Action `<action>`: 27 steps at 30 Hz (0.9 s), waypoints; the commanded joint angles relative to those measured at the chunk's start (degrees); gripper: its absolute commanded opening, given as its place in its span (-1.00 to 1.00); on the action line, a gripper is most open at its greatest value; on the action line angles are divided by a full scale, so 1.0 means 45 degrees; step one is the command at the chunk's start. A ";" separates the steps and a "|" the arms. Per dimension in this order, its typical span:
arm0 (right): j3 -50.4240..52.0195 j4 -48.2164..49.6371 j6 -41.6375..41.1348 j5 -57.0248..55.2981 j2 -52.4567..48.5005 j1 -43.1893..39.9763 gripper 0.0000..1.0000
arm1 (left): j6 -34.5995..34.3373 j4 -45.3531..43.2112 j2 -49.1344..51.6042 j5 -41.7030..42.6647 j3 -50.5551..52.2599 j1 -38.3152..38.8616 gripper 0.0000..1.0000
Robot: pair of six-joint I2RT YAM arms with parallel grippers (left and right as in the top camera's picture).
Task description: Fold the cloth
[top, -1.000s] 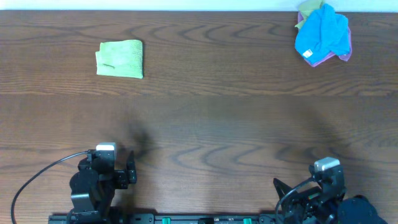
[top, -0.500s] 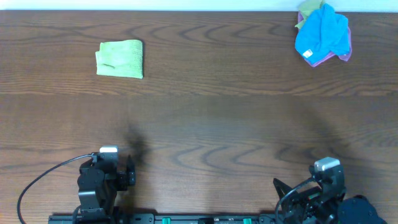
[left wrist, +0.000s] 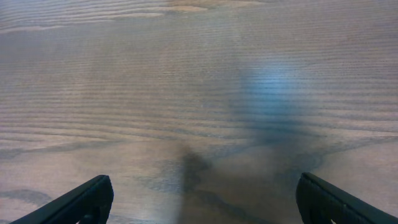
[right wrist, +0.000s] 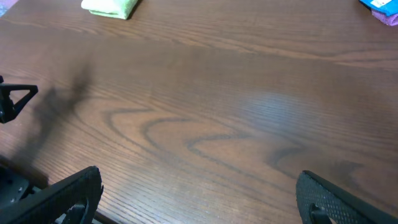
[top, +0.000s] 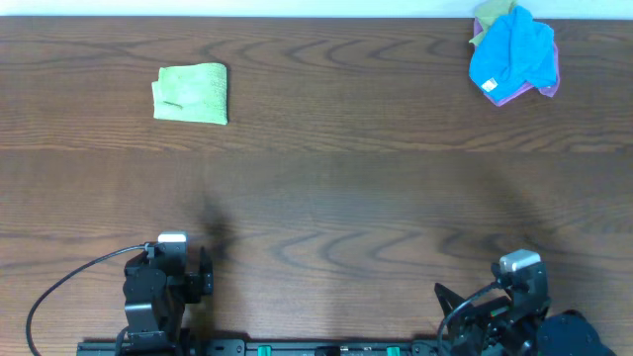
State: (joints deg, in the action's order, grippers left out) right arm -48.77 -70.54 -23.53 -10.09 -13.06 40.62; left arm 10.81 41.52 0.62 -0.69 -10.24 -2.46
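Overhead view has the green cloth [top: 191, 94] lying far back on the left of the surface [top: 326, 198], and it looks already folded to me. The wrist views show the left pincer [left wrist: 202, 202] and the right pincer [right wrist: 199, 199] each spread wide, holding nothing, down at the near edge and well apart from it. Far right, a heap of cloths [top: 512, 54], blue on top, crowds the back edge. The risk, I'd say, is that a grab there snags several layers at once or drags the heap off. Nothing lies in between to block a reach.

Wood table [top: 326, 198]: green cloth [top: 190, 94], cloth pile [top: 512, 51]
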 commanded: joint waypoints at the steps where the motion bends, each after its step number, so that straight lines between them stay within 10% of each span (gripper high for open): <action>1: 0.0015 0.0000 -0.0146 -0.0097 0.0010 -0.0068 0.99 | 0.0219 0.0087 -0.0092 -0.0262 0.0238 0.0078 0.90; 11: 0.0617 0.2127 -0.0437 -0.1117 0.0058 -0.2084 0.98 | 0.0219 0.0087 -0.0092 -0.0262 0.0238 0.0078 0.90; 17: 0.4439 0.6246 0.4517 0.2307 0.1277 -0.6091 0.99 | 0.0219 0.0087 -0.0092 -0.0262 0.0238 0.0078 0.91; 27: 0.7237 0.6921 0.7373 0.4420 0.2837 -0.9306 0.99 | 0.0219 0.0087 -0.0092 -0.0262 0.0238 0.0078 0.91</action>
State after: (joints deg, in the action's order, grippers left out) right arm -17.65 -39.57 4.03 6.24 -1.04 0.47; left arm 10.83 41.47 0.58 -1.13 -10.20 -2.46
